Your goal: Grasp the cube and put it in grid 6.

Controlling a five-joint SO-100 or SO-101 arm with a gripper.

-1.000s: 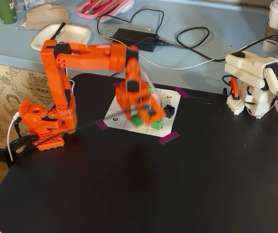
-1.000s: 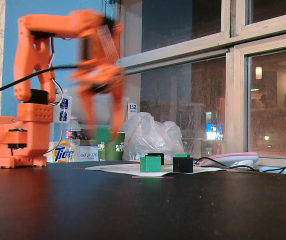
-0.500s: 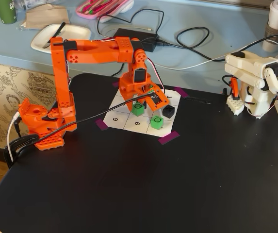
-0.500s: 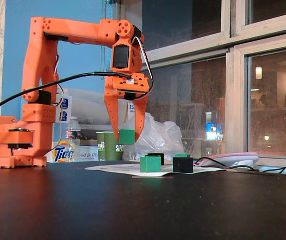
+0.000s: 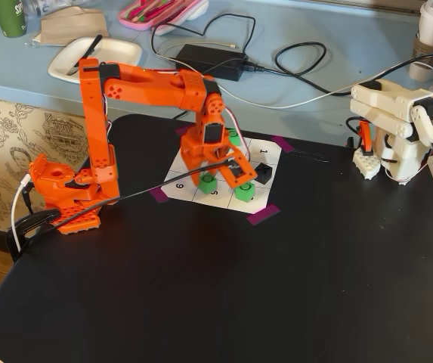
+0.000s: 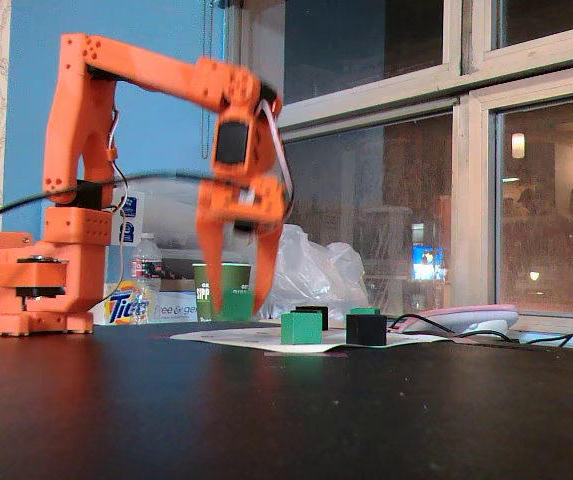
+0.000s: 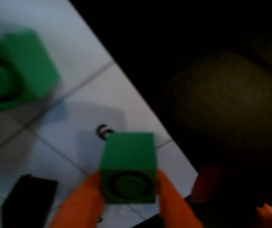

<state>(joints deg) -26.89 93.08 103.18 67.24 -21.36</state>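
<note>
In a fixed view from above, the orange two-finger gripper (image 5: 214,178) hangs from an orange jointed arm (image 5: 137,85) whose base sits at the left edge of the black table (image 5: 239,287). The upright link rises from the base, the next link reaches right, and the wrist drops steeply onto the white paper grid with black lines (image 5: 224,175). In a fixed view from table level the arm (image 6: 76,120) has the same bent shape, and the gripper (image 6: 234,300), blurred, points down with its tips above the paper.

In the wrist view the gripper (image 7: 126,199) is closed to the width of the small bright green cube with a black ring on one face (image 7: 127,166), one orange finger (image 7: 79,202) pressing each side. The cube hangs above a white cell bearing a partly hidden curved digit (image 7: 105,131); whether that is grid 6 cannot be told. A second green cube (image 7: 14,69) stands on the paper at upper left, and a black cube (image 7: 29,194) lies at lower left.

From above, the held cube (image 5: 206,181) shows between the fingers over the grid's near row, left of another green cube (image 5: 245,190) and a black cube (image 5: 264,173).

Compared with half a second ago, the gripper has moved lower and towards the near-left of the grid, and the reaching link now slopes downwards instead of lying level.
</note>
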